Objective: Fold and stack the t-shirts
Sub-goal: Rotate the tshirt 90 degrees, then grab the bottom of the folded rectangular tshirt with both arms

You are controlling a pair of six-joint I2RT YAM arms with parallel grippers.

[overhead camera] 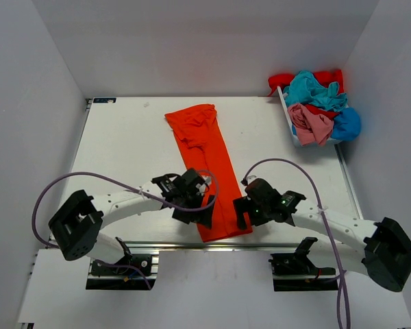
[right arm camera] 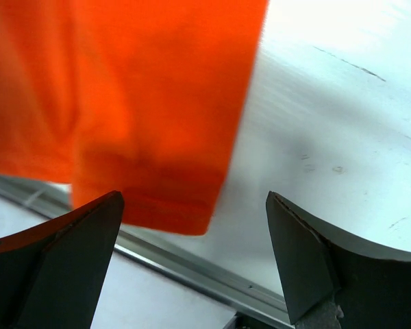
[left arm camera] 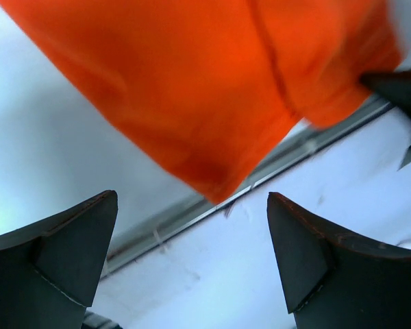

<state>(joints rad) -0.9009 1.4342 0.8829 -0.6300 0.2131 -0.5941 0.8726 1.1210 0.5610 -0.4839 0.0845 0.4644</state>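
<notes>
Orange shirt (overhead camera: 209, 164): laid on the table (overhead camera: 130, 157) as a long narrow strip, seemingly folded lengthwise. It runs from the far middle of the table down to the near edge, where its hem reaches the metal rail (overhead camera: 171, 245).
Other shirts: a teal shirt (overhead camera: 312, 89), a pink shirt (overhead camera: 312, 123), a red shirt (overhead camera: 325, 75) and a blue shirt (overhead camera: 348, 123) are heaped unfolded in a white bin (overhead camera: 285, 110) at the far right corner, well apart from both arms.
Left gripper (overhead camera: 204, 209): held at the left side of the strip's near end. The fingers are spread wide and nothing is held; the cloth corner is seen just ahead of the gap in the wrist view.
Right gripper (overhead camera: 245, 212): held just beside the right side of the same end. It is likewise wide open and empty, with the hem corner ahead of the gap.
How the cloth will handle: judged light, soft and limp. It is expected to sag and bunch if lifted at one point only, and the layers may slide apart.
Where to take hold: the two near corners of the hem, one per gripper, pinched through all layers so the end can be carried toward the collar evenly.
Risk: a layer may be missed at either corner.
</notes>
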